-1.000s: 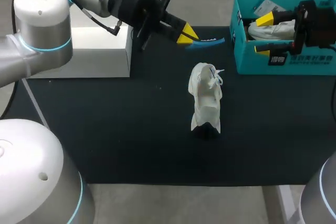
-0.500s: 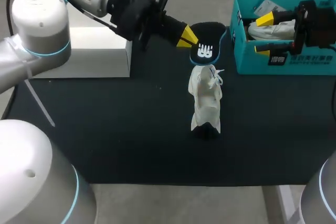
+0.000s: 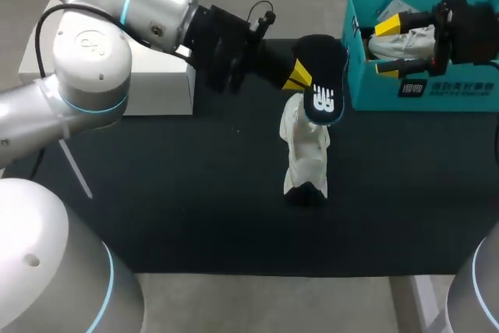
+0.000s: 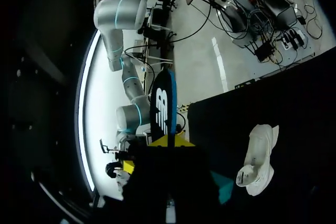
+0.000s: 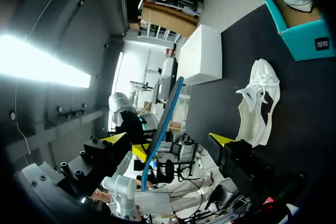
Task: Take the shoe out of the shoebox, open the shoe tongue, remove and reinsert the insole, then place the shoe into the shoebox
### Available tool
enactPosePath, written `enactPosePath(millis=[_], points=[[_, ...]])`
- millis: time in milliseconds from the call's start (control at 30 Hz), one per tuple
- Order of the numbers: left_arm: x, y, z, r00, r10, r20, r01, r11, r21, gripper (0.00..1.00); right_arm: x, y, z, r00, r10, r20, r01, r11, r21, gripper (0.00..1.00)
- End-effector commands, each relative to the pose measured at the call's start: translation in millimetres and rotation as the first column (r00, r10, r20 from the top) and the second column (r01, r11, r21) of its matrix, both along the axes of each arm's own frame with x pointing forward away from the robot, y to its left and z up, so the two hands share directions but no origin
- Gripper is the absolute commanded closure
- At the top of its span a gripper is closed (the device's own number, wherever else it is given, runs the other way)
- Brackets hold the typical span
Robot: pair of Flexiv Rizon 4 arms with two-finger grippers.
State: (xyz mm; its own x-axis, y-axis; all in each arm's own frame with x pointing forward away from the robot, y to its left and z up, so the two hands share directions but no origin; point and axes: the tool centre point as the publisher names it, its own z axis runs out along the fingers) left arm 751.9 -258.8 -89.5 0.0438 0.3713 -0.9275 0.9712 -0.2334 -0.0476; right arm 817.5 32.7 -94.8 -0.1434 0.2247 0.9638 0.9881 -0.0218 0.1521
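Note:
A white shoe lies on the black mat, also seen in the left wrist view and the right wrist view. My left gripper is shut on a black insole with a white logo, held just above the shoe's far end. In its own view the insole sticks up from the left gripper with its logo face showing. My right gripper is open over the teal shoebox, above a second white shoe inside. From the right gripper, the insole's blue edge shows ahead.
A white block stands at the mat's back left, behind my left arm. The shoebox sits at the back right corner. The mat's front half is bare in front of the shoe.
My left arm has carried the insole to the right and toward the shoe, turning it so its logo face shows. The right arm and the shoe have stayed put.

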Motion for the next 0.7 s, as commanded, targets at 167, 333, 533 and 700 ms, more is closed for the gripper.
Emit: enactPosePath(millis=[167,333,533,700], points=[[12.4,-45,-6,0.996,0.017,0.083,-0.016,1.000,-0.012,1.00,7.0,13,-5,1.000,-0.002,-0.009,0.002,1.000,0.015,0.45],[13.5,-52,-7,0.989,-0.017,0.145,0.015,1.000,0.013,1.00,7.3,17,-7,1.000,-0.010,-0.014,0.010,1.000,0.026,0.69],[13.2,-55,-9,0.984,-0.004,0.179,-0.001,1.000,0.028,1.00,8.7,17,-9,1.000,-0.020,-0.024,0.021,0.999,0.029,0.88],[12.5,-59,-6,0.985,-0.009,0.175,0.006,1.000,0.019,1.00,8.9,18,-10,0.999,-0.026,-0.037,0.027,0.999,0.026,1.00]])
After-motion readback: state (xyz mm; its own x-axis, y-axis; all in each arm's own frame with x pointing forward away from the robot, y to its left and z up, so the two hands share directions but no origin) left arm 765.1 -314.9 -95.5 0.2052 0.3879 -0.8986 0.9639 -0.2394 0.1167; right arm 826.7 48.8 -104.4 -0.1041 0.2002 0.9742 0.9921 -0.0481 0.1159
